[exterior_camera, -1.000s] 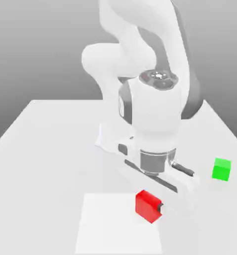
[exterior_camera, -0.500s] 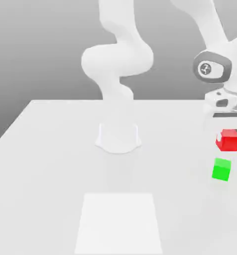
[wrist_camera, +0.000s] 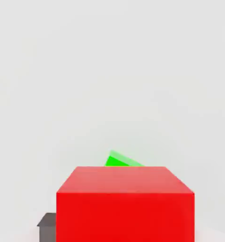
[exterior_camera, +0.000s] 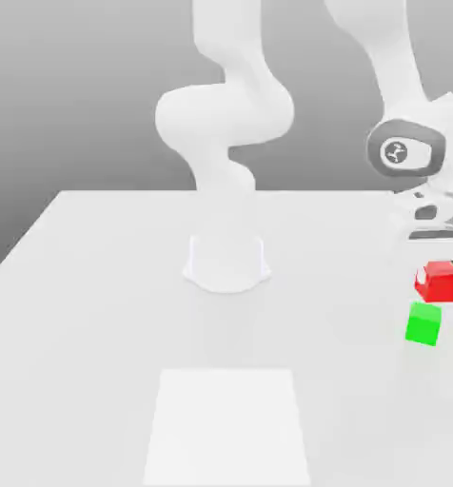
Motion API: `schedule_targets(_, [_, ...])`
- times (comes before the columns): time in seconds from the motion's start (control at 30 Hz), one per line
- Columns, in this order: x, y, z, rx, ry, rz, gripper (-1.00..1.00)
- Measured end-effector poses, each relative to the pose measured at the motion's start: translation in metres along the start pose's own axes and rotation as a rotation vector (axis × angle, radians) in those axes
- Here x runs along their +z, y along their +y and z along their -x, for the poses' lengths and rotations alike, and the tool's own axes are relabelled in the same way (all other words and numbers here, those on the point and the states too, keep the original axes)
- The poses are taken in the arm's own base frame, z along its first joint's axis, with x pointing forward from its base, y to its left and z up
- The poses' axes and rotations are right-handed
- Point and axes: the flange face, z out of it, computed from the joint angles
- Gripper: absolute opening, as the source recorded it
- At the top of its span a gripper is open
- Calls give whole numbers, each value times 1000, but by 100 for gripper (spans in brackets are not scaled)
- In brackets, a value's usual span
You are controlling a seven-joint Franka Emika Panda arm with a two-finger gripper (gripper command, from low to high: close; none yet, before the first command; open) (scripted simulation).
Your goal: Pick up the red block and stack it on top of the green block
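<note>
The red block hangs in the air at the exterior view's far right, held by my gripper, which is shut on it. Directly below it, with a thin gap between them, the green block rests on the white table. In the hand view the red block sits close up, and a corner of the green block peeks out from behind its far edge. One dark grey fingertip shows beside the red block.
The arm's white base stands at the table's middle back. A lighter square patch lies on the table's front. The green block is close to the table's edge on the exterior view's right.
The arm swung from the table's front middle to the exterior view's right, carrying the red block over the green block. In the last half second the red block came down a little.
</note>
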Motion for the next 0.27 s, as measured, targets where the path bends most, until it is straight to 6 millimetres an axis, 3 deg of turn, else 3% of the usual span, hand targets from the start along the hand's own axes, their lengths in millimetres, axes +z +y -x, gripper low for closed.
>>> schedule_targets(0.23, [28,6,0,2,-5,23,-100])
schedule_targets(0.27, [31,7,0,3,-6,26,100])
